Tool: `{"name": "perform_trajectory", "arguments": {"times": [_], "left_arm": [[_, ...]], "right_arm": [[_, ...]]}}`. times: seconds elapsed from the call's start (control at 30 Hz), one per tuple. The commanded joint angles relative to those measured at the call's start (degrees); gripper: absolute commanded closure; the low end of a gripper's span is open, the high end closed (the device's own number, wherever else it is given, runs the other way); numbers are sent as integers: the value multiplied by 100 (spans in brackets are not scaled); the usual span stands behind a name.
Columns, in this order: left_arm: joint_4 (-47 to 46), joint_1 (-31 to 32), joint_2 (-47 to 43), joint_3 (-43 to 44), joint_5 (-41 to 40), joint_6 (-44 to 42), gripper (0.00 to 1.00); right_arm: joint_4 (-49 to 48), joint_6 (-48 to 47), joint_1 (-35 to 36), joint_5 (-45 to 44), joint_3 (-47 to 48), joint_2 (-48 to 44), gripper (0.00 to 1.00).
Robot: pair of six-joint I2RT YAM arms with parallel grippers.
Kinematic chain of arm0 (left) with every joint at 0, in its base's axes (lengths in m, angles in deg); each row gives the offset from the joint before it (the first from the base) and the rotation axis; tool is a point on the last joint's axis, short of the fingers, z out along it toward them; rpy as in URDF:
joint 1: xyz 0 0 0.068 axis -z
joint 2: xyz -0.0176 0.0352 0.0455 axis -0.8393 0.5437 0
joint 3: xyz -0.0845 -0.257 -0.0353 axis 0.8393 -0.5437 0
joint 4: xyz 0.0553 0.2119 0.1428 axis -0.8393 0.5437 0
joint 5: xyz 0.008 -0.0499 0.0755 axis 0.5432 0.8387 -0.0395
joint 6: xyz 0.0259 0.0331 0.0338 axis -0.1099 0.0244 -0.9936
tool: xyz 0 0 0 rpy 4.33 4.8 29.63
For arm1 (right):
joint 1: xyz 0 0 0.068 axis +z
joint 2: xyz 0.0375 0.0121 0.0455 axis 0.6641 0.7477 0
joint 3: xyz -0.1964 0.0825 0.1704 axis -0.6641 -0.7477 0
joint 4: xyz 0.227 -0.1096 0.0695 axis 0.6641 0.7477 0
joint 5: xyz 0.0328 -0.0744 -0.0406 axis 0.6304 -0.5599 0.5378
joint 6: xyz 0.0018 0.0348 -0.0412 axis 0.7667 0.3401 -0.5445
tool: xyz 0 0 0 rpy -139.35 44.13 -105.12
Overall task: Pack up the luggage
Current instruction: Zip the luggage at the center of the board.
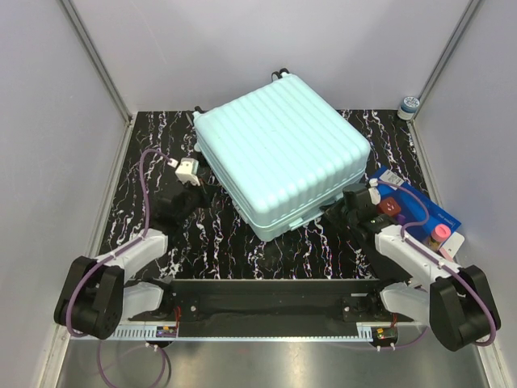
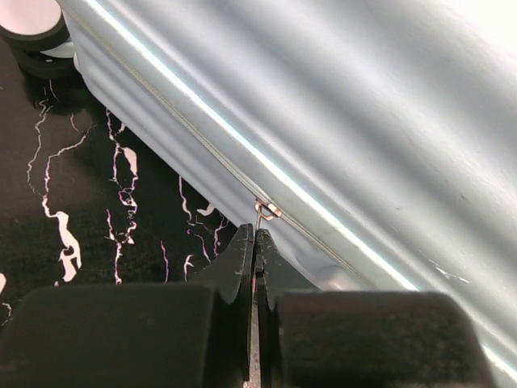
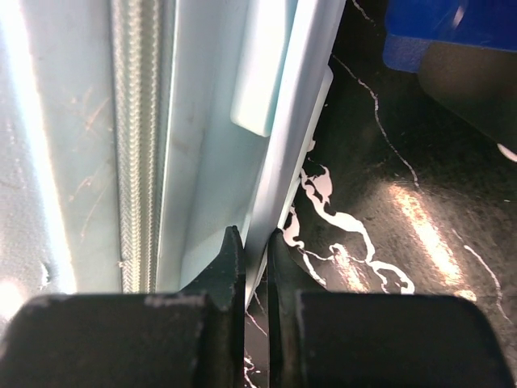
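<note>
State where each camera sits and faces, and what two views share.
Top external: above and behind, looking down on the luggage; left arm, right arm show.
Left wrist: on that arm, facing the luggage's zipper along the shut left gripper.
Right wrist: on that arm, facing the luggage's rim, which the right gripper pinches.
Shared: top and right wrist show the blue box.

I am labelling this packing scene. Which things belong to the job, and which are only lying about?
Job: mint-green ribbed hard-shell suitcase, left gripper, right gripper.
Lying about: flat blue box, white plug adapter, small round jar.
</note>
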Motion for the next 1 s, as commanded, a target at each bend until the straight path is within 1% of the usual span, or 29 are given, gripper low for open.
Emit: {"name": "perform_trajectory", "arguments": {"times": [0.0, 0.13, 0.5, 0.6, 0.8, 0.97], "left_arm": [[-600, -477, 157, 293, -134, -7, 100], [-749, -618, 210, 267, -72, 107, 100], [-767, -1110, 316, 320, -63, 186, 100], [-793, -1198, 298, 267, -81, 204, 100], [-898, -1286, 289, 206, -28, 248, 100], [-1065, -1286, 201, 109, 121, 353, 100]], "right_arm": [[474, -727, -29, -823, 237, -498, 100], [580, -885, -29, -973, 246, -613, 100], [702, -1430, -117, -1228, 597, -244, 100], [781, -1562, -301, -1237, 738, -191, 100], [764, -1878, -1013, -1228, 905, -130, 100], [668, -2221, -1391, -1228, 1212, 204, 100]]}}
